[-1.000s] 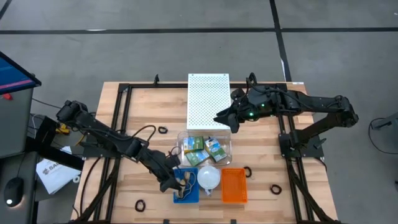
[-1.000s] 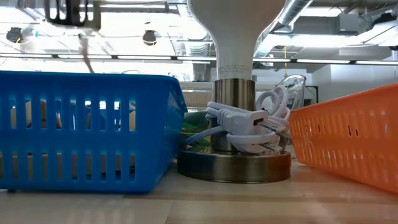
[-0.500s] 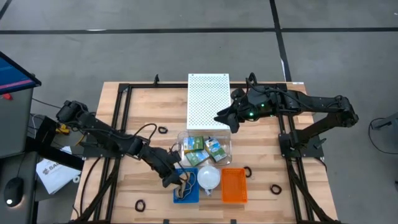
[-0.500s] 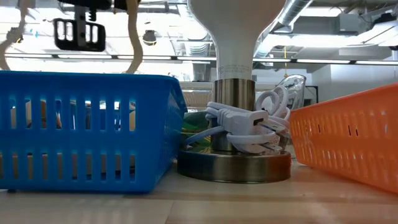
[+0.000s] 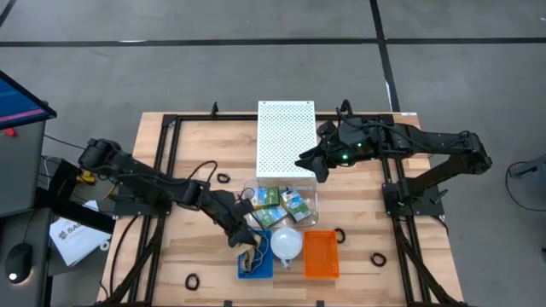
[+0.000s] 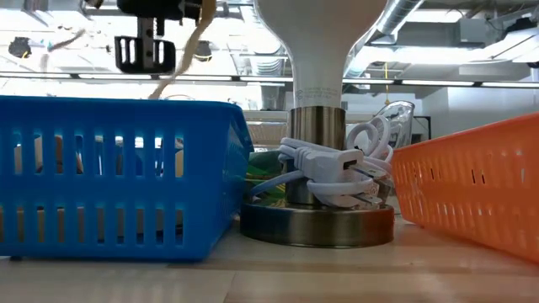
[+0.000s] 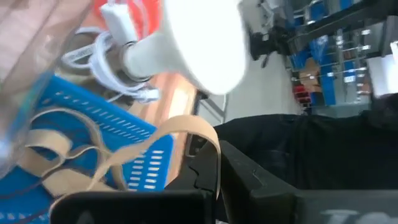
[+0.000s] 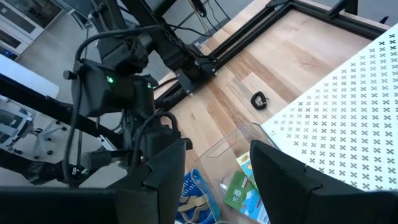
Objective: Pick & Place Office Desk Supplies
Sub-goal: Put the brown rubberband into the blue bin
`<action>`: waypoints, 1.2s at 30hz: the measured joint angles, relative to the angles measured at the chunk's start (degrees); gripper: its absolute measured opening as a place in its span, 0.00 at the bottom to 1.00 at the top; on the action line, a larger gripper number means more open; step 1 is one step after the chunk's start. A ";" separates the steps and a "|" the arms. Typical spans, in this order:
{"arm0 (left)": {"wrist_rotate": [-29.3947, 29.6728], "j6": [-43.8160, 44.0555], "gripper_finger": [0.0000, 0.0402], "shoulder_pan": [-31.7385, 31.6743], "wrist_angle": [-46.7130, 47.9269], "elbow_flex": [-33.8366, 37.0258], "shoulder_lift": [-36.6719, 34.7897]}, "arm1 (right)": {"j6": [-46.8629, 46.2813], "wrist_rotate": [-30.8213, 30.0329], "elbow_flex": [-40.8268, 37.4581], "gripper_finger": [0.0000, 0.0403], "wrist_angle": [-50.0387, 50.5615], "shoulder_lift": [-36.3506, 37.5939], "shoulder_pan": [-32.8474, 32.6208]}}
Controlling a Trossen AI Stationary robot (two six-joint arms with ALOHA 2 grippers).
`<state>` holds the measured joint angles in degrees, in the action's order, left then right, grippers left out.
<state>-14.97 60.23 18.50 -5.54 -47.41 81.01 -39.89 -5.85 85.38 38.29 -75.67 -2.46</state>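
Wooden tabletop [image 5: 188,149] carries the blue basket [image 5: 256,260]. I keep the left tool [image 5: 243,241] just above that basket, pinching a tan rubber band [image 6: 181,59], probably to drop it inside. The right tool [image 5: 309,162], spread and empty, waits well behind the basket.

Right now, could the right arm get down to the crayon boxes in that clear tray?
Probably yes. The right gripper hangs open over the white perforated panel, just behind the clear tray, and nothing covers the crayon boxes. The left gripper works over the blue basket.
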 joint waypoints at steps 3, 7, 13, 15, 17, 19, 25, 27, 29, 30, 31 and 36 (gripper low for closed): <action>-2.23 0.18 0.00 0.00 -2.18 0.05 1.87 | -0.01 -0.15 0.02 0.44 0.22 0.45 0.02; -4.93 2.32 0.00 0.87 -7.30 0.05 5.23 | -0.08 -0.22 0.02 0.44 0.82 1.31 0.75; -5.41 2.89 0.00 1.03 -7.99 0.01 6.12 | -0.04 -0.34 0.04 0.44 0.98 1.58 1.72; -5.38 3.00 0.00 0.98 -7.17 0.01 6.12 | 0.07 -0.23 0.04 0.44 1.47 1.58 1.85; -5.32 3.05 0.00 0.96 -6.83 0.01 6.12 | 0.26 -0.17 0.04 0.44 1.80 1.58 1.84; -5.26 3.18 0.00 0.96 -6.99 0.01 6.12 | 0.30 -0.17 0.04 0.44 1.86 1.58 1.84; -5.26 5.06 0.06 0.96 -6.42 0.01 6.12 | 0.91 -0.11 0.04 0.44 2.29 1.58 1.84; -5.21 5.46 0.11 0.96 -5.96 0.01 6.12 | 0.91 -0.04 0.04 0.44 2.71 1.58 1.84; -5.21 6.35 0.18 0.98 -5.78 0.01 6.12 | 0.91 -0.04 0.04 0.44 2.70 1.58 1.77; -5.22 6.44 0.21 0.98 -5.60 0.01 6.12 | 0.91 -0.04 0.04 0.44 2.70 1.58 1.75; -5.21 6.47 0.25 0.97 -5.22 0.01 6.12 | 0.91 -0.03 0.04 0.44 2.71 1.58 1.75; -5.20 6.21 0.43 0.98 -0.79 -0.01 6.09 | 0.88 -0.04 0.04 0.44 2.70 1.58 1.75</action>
<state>-20.17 66.43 19.49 -6.33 -47.42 87.10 -39.01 -5.89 85.43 40.99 -74.08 -0.71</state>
